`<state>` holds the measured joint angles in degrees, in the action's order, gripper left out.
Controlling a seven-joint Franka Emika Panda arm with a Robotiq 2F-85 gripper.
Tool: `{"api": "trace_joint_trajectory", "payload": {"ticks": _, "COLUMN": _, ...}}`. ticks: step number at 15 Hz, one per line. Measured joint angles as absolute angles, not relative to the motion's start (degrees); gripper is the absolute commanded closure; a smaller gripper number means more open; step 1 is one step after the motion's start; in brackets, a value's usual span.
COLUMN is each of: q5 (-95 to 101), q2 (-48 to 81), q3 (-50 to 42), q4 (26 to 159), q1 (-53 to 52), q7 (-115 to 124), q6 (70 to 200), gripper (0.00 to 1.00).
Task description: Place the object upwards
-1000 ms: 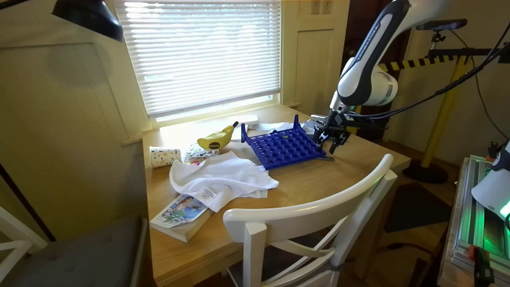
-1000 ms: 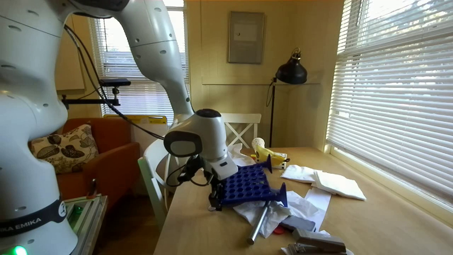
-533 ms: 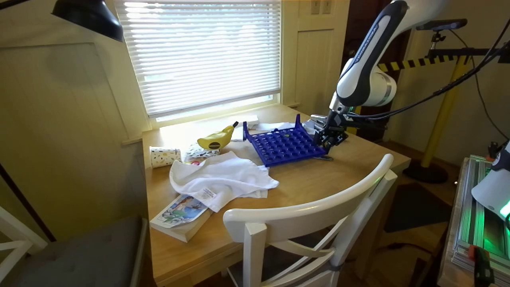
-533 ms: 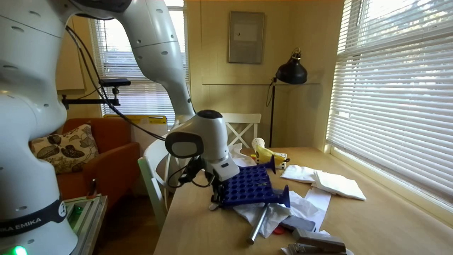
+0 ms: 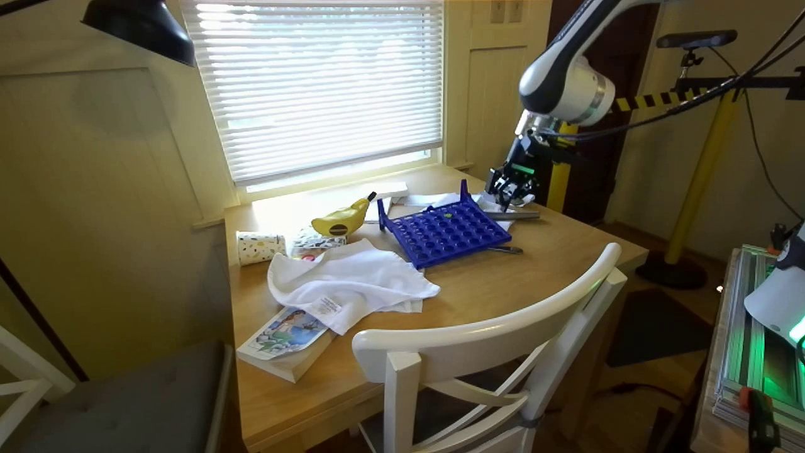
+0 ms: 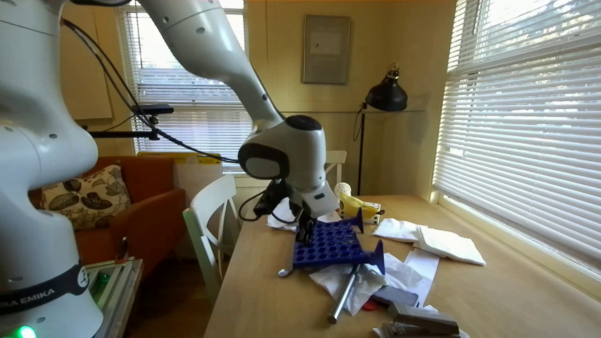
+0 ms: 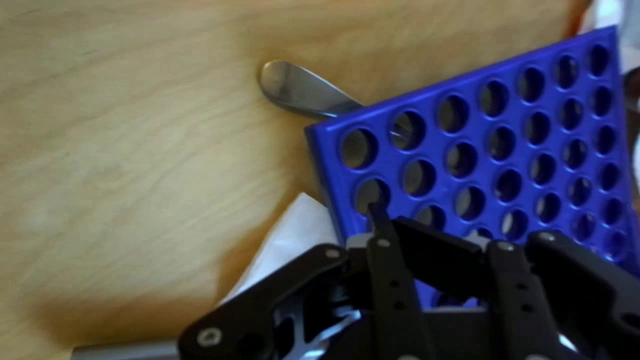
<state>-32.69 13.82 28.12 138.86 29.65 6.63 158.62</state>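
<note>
So the blue game board is lying down on the bench, its two feet poking up along one side, with some crumpled paper sticking out from under it. The end effector hangs above, near one end of the board, and in an exterior view you can see a gap between the two. Its fingers look pinched together in the wrist view, tip to tip. A metal handle pokes out from under the board by one corner, spoon or knife, can't tell which. A metal rod has one end right by the board's edge, and there's a stapler farther off. Other stuff around: a yellow banana-shaped pouch, a white cloth, and a book partly under that cloth.
</note>
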Motion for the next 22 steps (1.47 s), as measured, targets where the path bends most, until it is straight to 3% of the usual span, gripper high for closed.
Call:
{"api": "trace_joint_trajectory", "payload": {"ticks": 2, "q5": -39.2, "q2": 11.9, "q3": 27.2, "q4": 135.1, "q1": 32.4, "q7": 2.8, "q6": 149.8, "gripper": 0.99}}
{"api": "trace_joint_trajectory", "payload": {"ticks": 4, "q5": -41.8, "q2": 10.8, "q3": 19.0, "q4": 132.8, "q1": 28.1, "q7": 1.4, "q6": 144.0, "gripper": 0.7}}
{"api": "trace_joint_trajectory", "payload": {"ticks": 6, "q5": -41.8, "q2": 10.7, "q3": 11.9, "q4": 132.3, "q1": 23.1, "q7": 1.4, "q6": 141.8, "gripper": 0.57}}
{"api": "trace_joint_trajectory", "payload": {"ticks": 7, "q5": -41.8, "q2": 10.9, "q3": 9.2, "q4": 132.3, "q1": 20.9, "q7": 1.4, "q6": 141.3, "gripper": 0.76}}
{"api": "trace_joint_trajectory", "payload": {"ticks": 8, "q5": -41.5, "q2": 11.0, "q3": 6.9, "q4": 132.6, "q1": 18.9, "q7": 1.4, "q6": 141.3, "gripper": 0.67}}
{"api": "trace_joint_trajectory", "payload": {"ticks": 9, "q5": -41.5, "q2": 11.1, "q3": 5.4, "q4": 132.8, "q1": 17.5, "q7": 1.5, "q6": 141.3, "gripper": 0.36}}
{"api": "trace_joint_trajectory", "payload": {"ticks": 11, "q5": -41.5, "q2": 11.1, "q3": 3.9, "q4": 133.0, "q1": 15.9, "q7": 1.5, "q6": 141.3, "gripper": 0.31}}
{"api": "trace_joint_trajectory", "payload": {"ticks": 15, "q5": -46.8, "q2": 11.1, "q3": 1.6, "q4": 133.7, "q1": 12.6, "q7": 1.5, "q6": 144.7, "gripper": 0.05}}
{"api": "trace_joint_trajectory", "payload": {"ticks": 17, "q5": -51.8, "q2": 11.1, "q3": 1.4, "q4": 134.6, "q1": 11.6, "q7": 1.5, "q6": 148.1, "gripper": 0.0}}
{"api": "trace_joint_trajectory", "payload": {"ticks": 22, "q5": -55.0, "q2": 11.5, "q3": 0.5, "q4": 136.9, "q1": 9.9, "q7": -1.2, "q6": 148.8, "gripper": 0.0}}
